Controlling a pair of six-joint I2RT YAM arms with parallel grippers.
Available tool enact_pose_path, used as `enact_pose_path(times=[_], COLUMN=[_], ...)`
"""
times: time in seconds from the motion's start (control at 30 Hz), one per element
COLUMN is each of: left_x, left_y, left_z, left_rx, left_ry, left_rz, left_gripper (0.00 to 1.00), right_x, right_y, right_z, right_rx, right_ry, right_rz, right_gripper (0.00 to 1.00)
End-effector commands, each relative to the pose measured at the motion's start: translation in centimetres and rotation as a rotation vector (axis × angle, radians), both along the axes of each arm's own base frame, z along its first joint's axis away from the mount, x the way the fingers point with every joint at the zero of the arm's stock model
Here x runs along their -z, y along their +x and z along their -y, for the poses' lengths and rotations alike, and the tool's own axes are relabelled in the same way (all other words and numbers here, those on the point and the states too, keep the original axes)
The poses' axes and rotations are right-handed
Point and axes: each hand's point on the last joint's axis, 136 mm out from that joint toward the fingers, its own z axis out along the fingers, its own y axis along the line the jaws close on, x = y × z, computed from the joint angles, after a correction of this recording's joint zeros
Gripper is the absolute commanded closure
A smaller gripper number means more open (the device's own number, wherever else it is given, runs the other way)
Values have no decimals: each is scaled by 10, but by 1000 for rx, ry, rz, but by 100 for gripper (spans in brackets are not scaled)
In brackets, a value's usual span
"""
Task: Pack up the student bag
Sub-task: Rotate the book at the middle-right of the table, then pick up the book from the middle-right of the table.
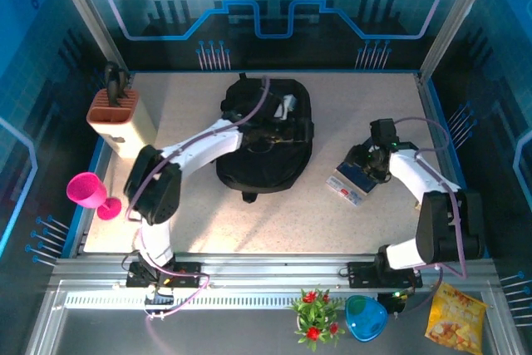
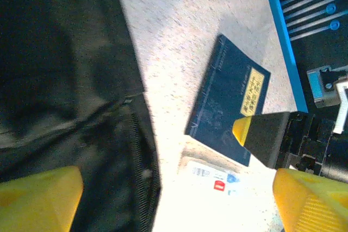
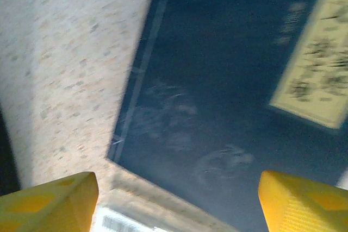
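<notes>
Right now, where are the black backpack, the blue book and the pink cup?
black backpack (image 1: 261,172), top external view, lower fabric panel.
blue book (image 2: 222,99), left wrist view, middle of cover.
pink cup (image 1: 84,187), top external view, bowl.

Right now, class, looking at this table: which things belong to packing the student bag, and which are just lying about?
For the job:
- student bag
- dark blue book
- probably the small white item beside the book

Just lying about:
- pink goblet
- utensil block
- potted plant
- blue bowl
- yellow snack packet
</notes>
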Motion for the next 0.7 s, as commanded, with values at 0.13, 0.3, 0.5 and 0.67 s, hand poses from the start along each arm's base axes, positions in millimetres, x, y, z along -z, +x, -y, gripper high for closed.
enact_pose_path(times=[0.13, 0.3, 0.5, 0.67], left_x=[30, 58, 90, 112], left_y=[-19, -23, -27, -26], left_z=[68, 97, 118, 121], left_rx=[134, 143, 168, 177], left_ry=[45, 78, 118, 158], left_rz=[-73, -114, -162, -188], left_gripper=[24, 31, 41, 48], right_x=[15, 27, 38, 42], right_y=[-22, -38, -45, -43], right_z=[39, 50, 48, 46], right_rx=[150, 202, 183, 155], right_ry=[-25, -28, -6, 2], right_rz=[-59, -111, -138, -143], right_gripper=[30, 39, 49, 58])
